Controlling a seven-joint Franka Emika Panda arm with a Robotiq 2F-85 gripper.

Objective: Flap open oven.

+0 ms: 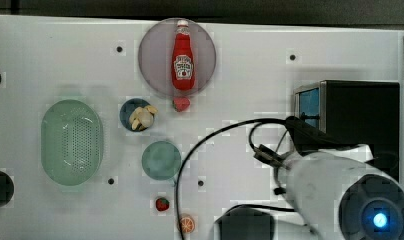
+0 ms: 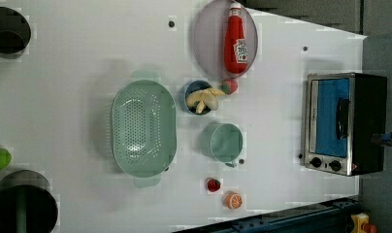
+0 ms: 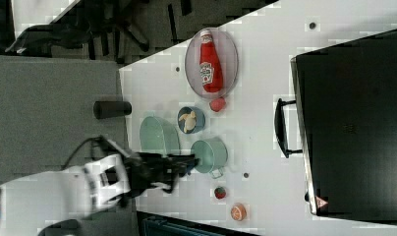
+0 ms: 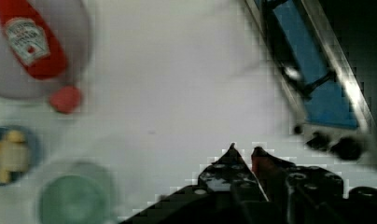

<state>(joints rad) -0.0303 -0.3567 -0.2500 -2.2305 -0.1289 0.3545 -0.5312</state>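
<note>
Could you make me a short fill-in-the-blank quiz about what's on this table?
1. The ketchup bottle lies on a round ____.
2. The oven door is ____.
3. The banana sits in a small ____ bowl.
4. The tool holds ____.

Missing words: plate; shut; blue; nothing

The ketchup bottle (image 2: 236, 41) lies on the plate (image 2: 207, 39); in the left view the colander (image 2: 143, 128) sits left of the cup (image 2: 226, 142); the oven (image 2: 344, 123) stands far right.
</note>
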